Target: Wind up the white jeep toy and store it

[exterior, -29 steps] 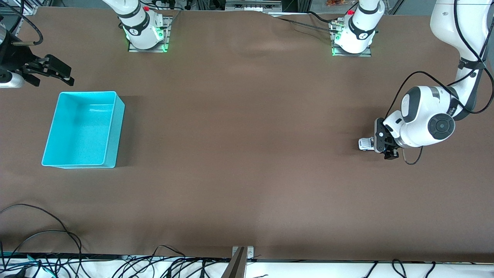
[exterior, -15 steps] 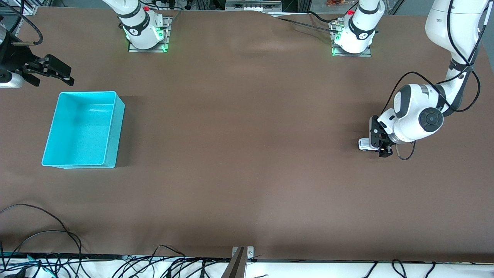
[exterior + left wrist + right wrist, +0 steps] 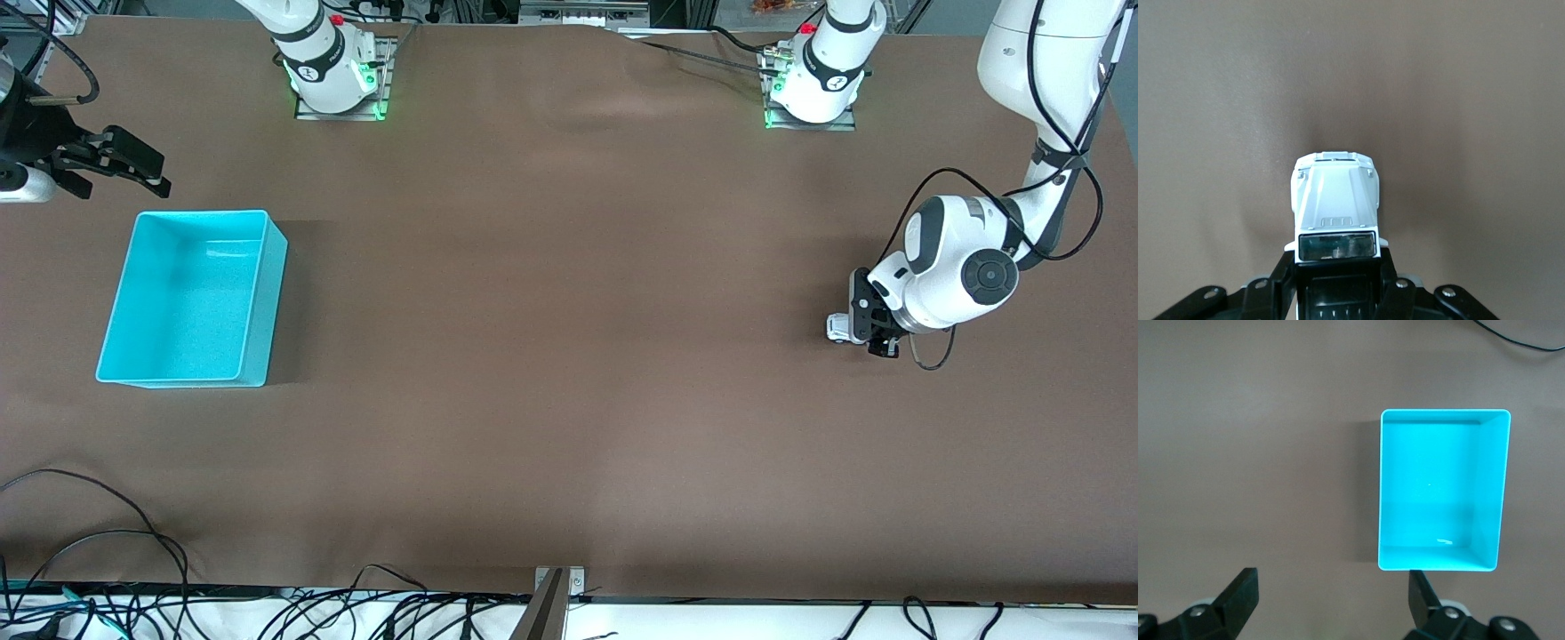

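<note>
White jeep toy (image 3: 837, 327) on the brown table (image 3: 569, 356), wheels down, at the left arm's end, well apart from the turquoise bin (image 3: 188, 298). Seen from the left wrist view (image 3: 1335, 207): pale hood and grille pointing away from the wrist, dark windscreen just ahead of the black rear roof, that rear part pinched between two black fingers (image 3: 1281, 277). Left gripper (image 3: 867, 322) low at the table, clamped narrow on the toy's rear half, only the white nose sticking out toward the bin's end of the table. Left arm's white wrist and looping black cable just beside the toy, on the side away from the bin.

Turquoise bin at the right arm's end of the table, upright, open top, nothing visible inside, also plain in the right wrist view (image 3: 1441, 490). Right gripper (image 3: 124, 169) in the air just off the bin's corner toward the robot bases, over bare table rather than over the bin, fingers (image 3: 1238, 593) spread wide and holding nothing, arm waiting.

Tangle of black cables (image 3: 89, 533) along the table edge nearest the front camera, closer to the bin than to the toy.
</note>
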`<state>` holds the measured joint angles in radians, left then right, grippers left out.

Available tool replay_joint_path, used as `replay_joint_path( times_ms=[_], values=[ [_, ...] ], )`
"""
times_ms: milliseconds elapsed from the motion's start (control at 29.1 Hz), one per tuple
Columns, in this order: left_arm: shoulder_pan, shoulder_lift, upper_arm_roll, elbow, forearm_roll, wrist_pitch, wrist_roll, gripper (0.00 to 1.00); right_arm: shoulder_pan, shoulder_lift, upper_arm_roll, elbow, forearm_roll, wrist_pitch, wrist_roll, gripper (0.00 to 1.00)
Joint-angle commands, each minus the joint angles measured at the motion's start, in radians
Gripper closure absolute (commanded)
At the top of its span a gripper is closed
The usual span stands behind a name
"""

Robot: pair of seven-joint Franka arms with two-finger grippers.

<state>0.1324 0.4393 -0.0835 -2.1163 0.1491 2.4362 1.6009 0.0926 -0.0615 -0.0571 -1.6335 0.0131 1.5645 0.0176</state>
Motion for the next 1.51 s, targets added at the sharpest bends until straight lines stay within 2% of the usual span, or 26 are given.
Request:
replay_joint_path(
  times_ms=[0,275,1133,1476],
  values=[
    [0.006,0.007,-0.002,0.009,0.041,0.004,-0.001,1.0,-0.005,-0.011,-0.001,-0.006,0.016,0.0,-0.001,0.0],
    [0.016,0.021,0.002,0.009,0.041,0.004,-0.015,1.0,-0.007,-0.011,-0.001,-0.005,0.016,0.002,-0.001,0.0],
    [0.167,0.047,0.002,0.019,0.044,0.007,0.037,1.0,-0.007,-0.011,0.0,-0.002,0.018,0.002,-0.001,0.0],
    [0.227,0.099,0.004,0.082,0.044,0.003,0.142,1.0,-0.005,-0.011,0.0,-0.002,0.018,0.002,-0.001,0.0]
  ],
)
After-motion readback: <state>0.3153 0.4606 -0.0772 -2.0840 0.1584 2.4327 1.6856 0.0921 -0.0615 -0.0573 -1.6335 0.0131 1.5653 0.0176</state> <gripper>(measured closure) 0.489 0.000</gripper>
